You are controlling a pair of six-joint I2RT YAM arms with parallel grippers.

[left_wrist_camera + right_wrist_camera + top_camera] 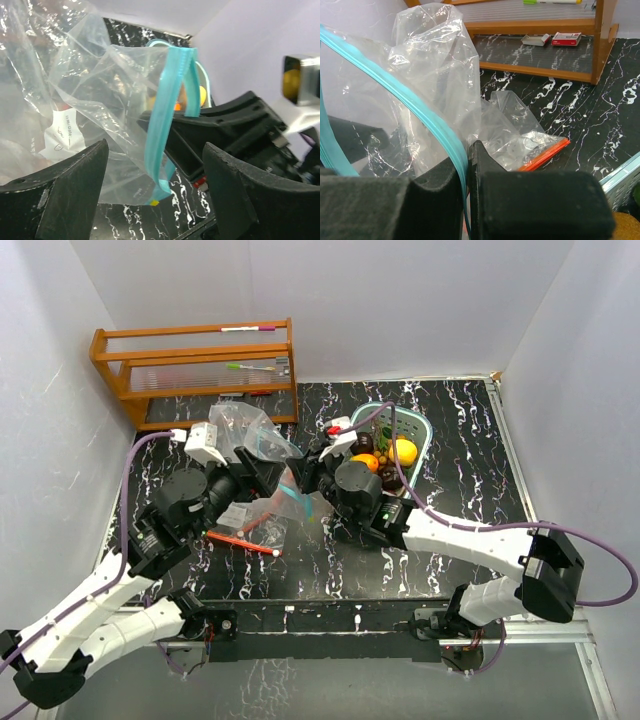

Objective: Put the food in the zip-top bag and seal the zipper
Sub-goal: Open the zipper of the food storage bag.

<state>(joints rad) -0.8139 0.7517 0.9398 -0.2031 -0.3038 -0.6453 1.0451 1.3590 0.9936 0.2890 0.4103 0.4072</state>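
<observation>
The black marble-patterned table (470, 460) carries everything. At its far left corner stands a wooden rack (195, 365), with a pink-tipped marker (248, 329) on the upper shelf and a green one (250, 367) on the shelf below. In the right wrist view, two small boxes (552, 38) lie on the bottom shelf of the rack.

In the middle, between the two arms, is the clear zip-top bag (245, 430). It is lifted off the table and crumpled, and its teal zipper (293, 495) hangs down as a loop. The right gripper (468, 167) has its fingers pinched together on that zipper strip (410, 100), which runs down into the narrow slit between the pads. The left gripper (155, 200) faces it from the other side with its fingers spread wide. The bag (100, 100) and the lower end of the zipper (170, 110) hang in front of the gap, and neither finger is pressed onto the plastic.

Right of the grippers sits a teal lattice basket (428, 430). The food (404, 451) is all in it — a yellow piece, an orange one (366, 462) and darker pieces too crowded to tell apart — and none shows inside the bag.

A second, smaller clear bag (245, 525) with a red-orange zipper (243, 541) lies flat on the table, below the lifted bag and near the left arm.
</observation>
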